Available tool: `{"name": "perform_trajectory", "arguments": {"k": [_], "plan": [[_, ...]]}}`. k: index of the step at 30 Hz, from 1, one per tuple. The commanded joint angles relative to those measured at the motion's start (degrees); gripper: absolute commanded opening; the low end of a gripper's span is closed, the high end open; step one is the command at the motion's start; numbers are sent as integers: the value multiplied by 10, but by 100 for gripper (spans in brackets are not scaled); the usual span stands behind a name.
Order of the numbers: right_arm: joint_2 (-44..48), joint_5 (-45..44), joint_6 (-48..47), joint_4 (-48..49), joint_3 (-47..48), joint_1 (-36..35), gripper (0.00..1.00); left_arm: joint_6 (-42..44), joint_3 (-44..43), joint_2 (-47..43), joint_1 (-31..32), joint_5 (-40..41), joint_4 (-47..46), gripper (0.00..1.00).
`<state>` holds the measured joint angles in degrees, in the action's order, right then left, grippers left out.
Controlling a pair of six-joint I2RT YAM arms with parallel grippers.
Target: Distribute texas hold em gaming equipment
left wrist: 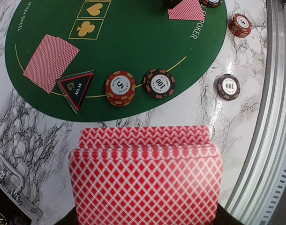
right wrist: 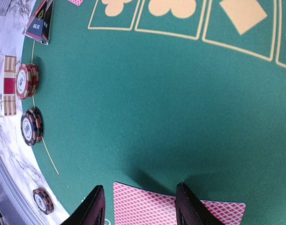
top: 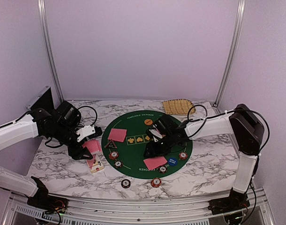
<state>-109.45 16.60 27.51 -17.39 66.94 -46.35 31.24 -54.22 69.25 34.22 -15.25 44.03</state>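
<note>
Left gripper point(top: 86, 143) clamped on red-backed stack point(left wrist: 145, 178), backs up, slightly fanned. Right gripper point(right wrist: 140, 204) part-open above face-down card point(right wrist: 213, 213), long edge crosswise; contact unclear.

The right arm point(top: 211, 125) reaches across the right half of the mat point(top: 136, 127), its right claw point(right wrist: 140, 206) spread low over the near card point(right wrist: 213, 215), blocking that side. Along the near-left rim a triangle marker point(left wrist: 76, 89), a red stack point(left wrist: 120, 87) and a dark stack point(left wrist: 159, 83) crowd in a row. The left claw point(top: 89, 146) hangs its deck point(left wrist: 145, 183) just beside them. A dark chip point(top: 126, 183) and a red chip point(top: 155, 182) dot the table point(top: 213, 159) past the near rim. Bare felt opens mid-mat, and bare marble lies right of the mat
</note>
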Motion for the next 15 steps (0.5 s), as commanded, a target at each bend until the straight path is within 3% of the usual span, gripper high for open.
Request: {"name": "perform_trajectory", "arguments": {"k": [1,7,11,15], "plan": [[27,1,17,-25,-22,-7,50,3,-7,-16,-1,-12,0,0],[54,0,19,-38,6,-9,54,4,-6,-18,-1,-11,3,0],[67,33,43,-11,34,-16,69,4,-7,-19,-1,-11,3,0],[73,103,111,81,36,-18,85,4,-7,-19,-1,-10,3,0]]}}
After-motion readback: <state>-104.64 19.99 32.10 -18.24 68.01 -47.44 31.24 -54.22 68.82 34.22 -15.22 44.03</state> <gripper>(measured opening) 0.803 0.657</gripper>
